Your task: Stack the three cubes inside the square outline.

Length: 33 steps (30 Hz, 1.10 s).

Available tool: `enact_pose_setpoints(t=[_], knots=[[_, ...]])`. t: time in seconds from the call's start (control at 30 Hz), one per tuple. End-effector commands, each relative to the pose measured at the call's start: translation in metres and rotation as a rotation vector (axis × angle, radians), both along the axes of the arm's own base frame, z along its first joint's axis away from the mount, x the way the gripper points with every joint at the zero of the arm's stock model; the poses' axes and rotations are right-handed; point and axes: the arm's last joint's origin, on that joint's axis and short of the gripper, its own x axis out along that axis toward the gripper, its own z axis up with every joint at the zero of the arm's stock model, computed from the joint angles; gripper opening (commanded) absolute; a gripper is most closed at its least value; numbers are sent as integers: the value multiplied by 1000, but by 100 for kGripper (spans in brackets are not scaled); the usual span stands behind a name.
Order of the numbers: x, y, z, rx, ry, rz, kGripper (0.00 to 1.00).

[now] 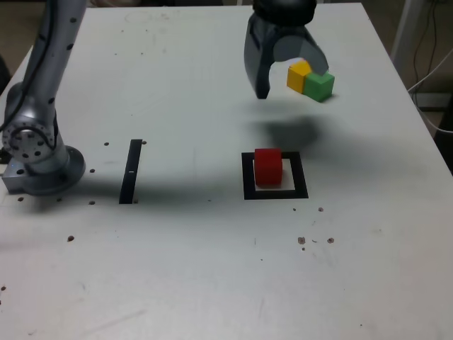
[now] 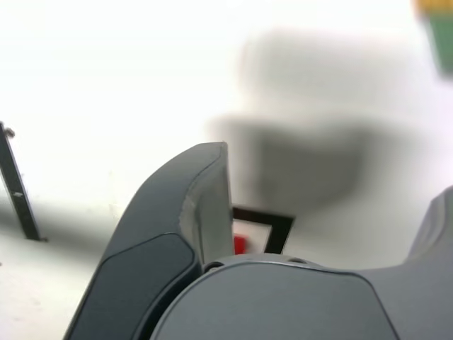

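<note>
A red cube (image 1: pixel 268 166) stands inside the square outline (image 1: pixel 248 178), a black frame near the table's middle. Touching each other at the back, on the exterior view's right, are a yellow cube (image 1: pixel 299 75) and a green cube (image 1: pixel 319 86). My gripper (image 1: pixel 292 82) hangs open above the table in front of that pair, nothing between its jaws, and one jaw crosses the yellow cube's top in the picture. In the wrist view a dark finger (image 2: pixel 191 205) covers most of the red cube (image 2: pixel 239 244) and the outline (image 2: pixel 272 225). The green cube (image 2: pixel 444 42) shows at the frame's edge.
A narrow black strip (image 1: pixel 132 171) lies on the exterior view's left, close to the arm's base (image 1: pixel 35 152). Small dark specks dot the white table (image 1: pixel 177 269). The table's right edge runs close behind the green cube, with cables beyond it.
</note>
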Motion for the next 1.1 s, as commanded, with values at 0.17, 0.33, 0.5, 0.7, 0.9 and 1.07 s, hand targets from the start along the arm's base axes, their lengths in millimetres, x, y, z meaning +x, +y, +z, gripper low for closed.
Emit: enact_pose_setpoints(t=[0.17, 0.33, 0.5, 0.7, 0.9, 1.07], knots=[[6, 32, -6, 13, 18, 94, 98], [11, 56, -9, 14, 14, 149, 98], [19, 78, -11, 12, 11, 190, 98], [28, 100, -18, 12, 20, 223, 98], [34, 114, -30, 3, 34, 239, 98], [39, 117, -45, -18, 54, 244, 97]])
